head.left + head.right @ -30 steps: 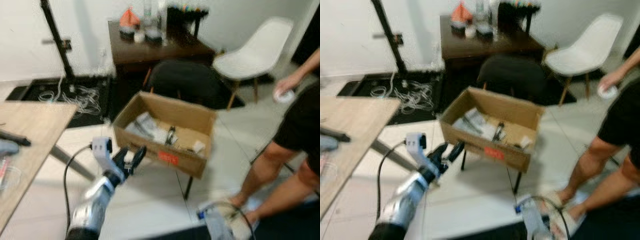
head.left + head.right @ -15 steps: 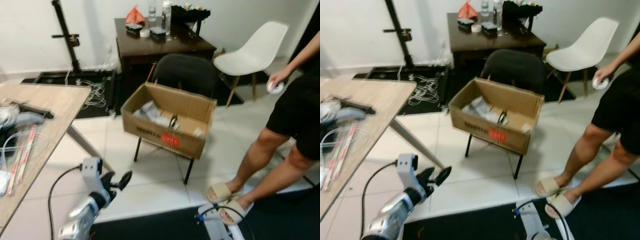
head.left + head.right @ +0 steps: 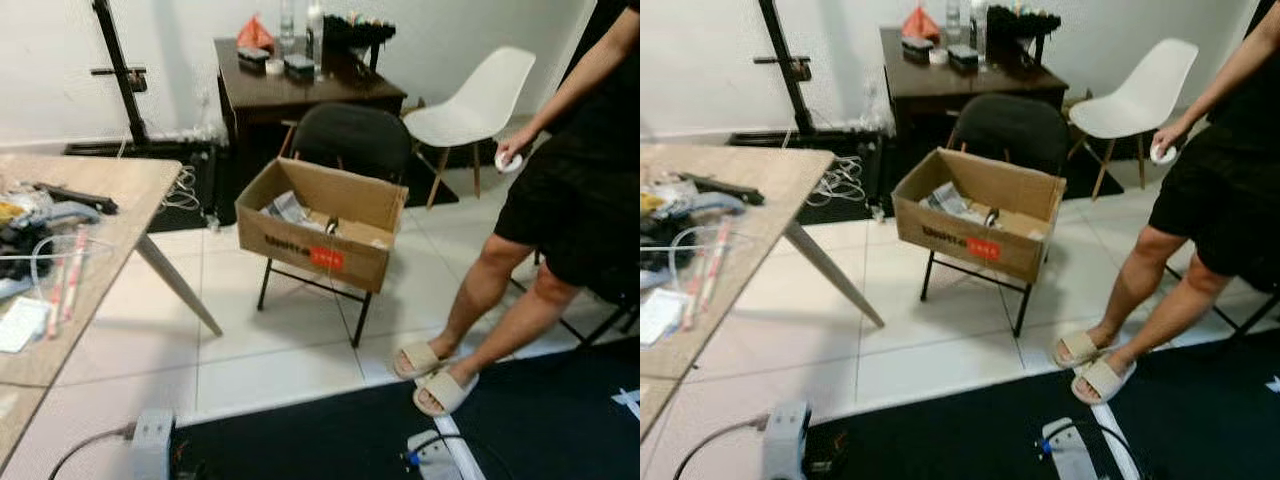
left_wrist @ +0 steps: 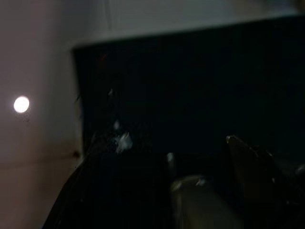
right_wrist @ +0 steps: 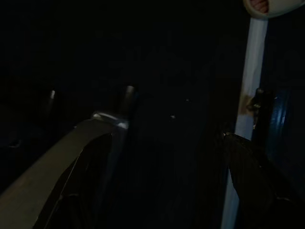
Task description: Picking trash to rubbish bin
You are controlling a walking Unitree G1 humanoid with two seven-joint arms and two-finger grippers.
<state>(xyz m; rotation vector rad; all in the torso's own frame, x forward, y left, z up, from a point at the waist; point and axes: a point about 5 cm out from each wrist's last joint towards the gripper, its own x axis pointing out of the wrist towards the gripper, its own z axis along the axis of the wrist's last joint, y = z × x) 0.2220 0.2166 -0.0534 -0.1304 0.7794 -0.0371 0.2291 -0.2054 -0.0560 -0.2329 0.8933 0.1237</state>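
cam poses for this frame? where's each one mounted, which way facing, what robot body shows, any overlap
Left eye: head, forward-down at cardboard box on black chair; person on the right.
Right eye: same head, same scene; shares the box, wooden table, person.
Left wrist: left arm, along left gripper, at dark mat.
Right wrist: right arm, along right gripper, very dark; shares the mat.

Your left arm's wrist camera point(image 3: 152, 440) low at frame bottom, left gripper hanging below it. Ahead and right of it: cardboard box point(image 3: 320, 225) on folding chair point(image 3: 345, 150), trash point(image 3: 290, 208) inside box. Desk point(image 3: 300, 90) behind chair. Wooden table point(image 3: 70, 250) left of gripper. Person point(image 3: 570, 200) far right; white chair point(image 3: 470, 95) behind person.
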